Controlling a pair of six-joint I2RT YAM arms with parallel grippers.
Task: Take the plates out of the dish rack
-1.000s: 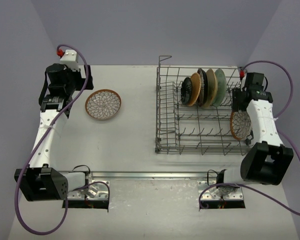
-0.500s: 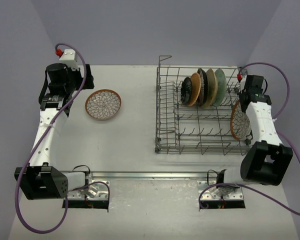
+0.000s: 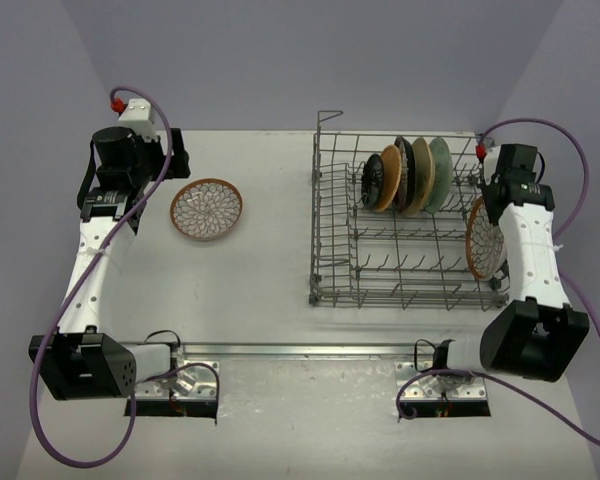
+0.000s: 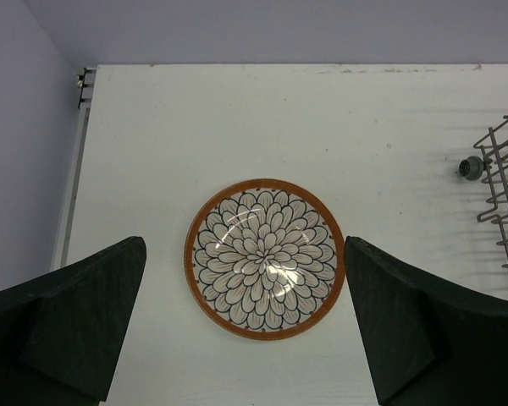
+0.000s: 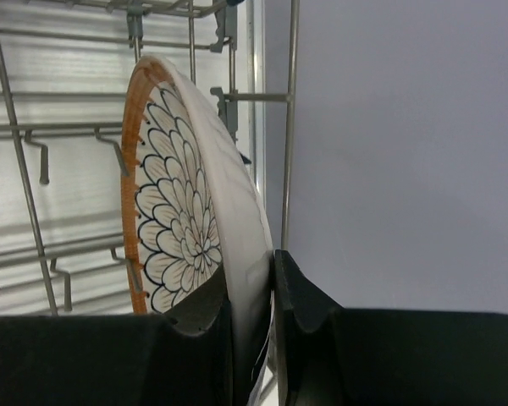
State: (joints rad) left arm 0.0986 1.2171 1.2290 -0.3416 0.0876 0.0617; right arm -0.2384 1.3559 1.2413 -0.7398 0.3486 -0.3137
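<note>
The grey wire dish rack point(image 3: 330, 250) stands right of centre. Several plates stand upright in its far row: black point(image 3: 372, 181), tan-orange point(image 3: 389, 178), a dark one, another tan one point(image 3: 422, 174) and pale green point(image 3: 441, 172). My right gripper point(image 3: 492, 212) is shut on the rim of a petal-pattern plate with a brown rim point(image 3: 484, 240), point(image 5: 182, 220), held on edge at the rack's right end. A second petal-pattern plate point(image 3: 207, 208), point(image 4: 264, 259) lies flat on the table. My left gripper point(image 4: 245, 326) is open above it, empty.
The rack's raised wire loop point(image 3: 328, 117) is at its far left corner. The right wall is close beside the right arm point(image 3: 532, 250). A rack wheel point(image 4: 470, 167) shows in the left wrist view. The table's far left edge point(image 4: 83, 85) is near the left arm.
My right gripper has lifted the petal-pattern plate slightly up and to the right at the rack's right end. The left arm has barely moved.
</note>
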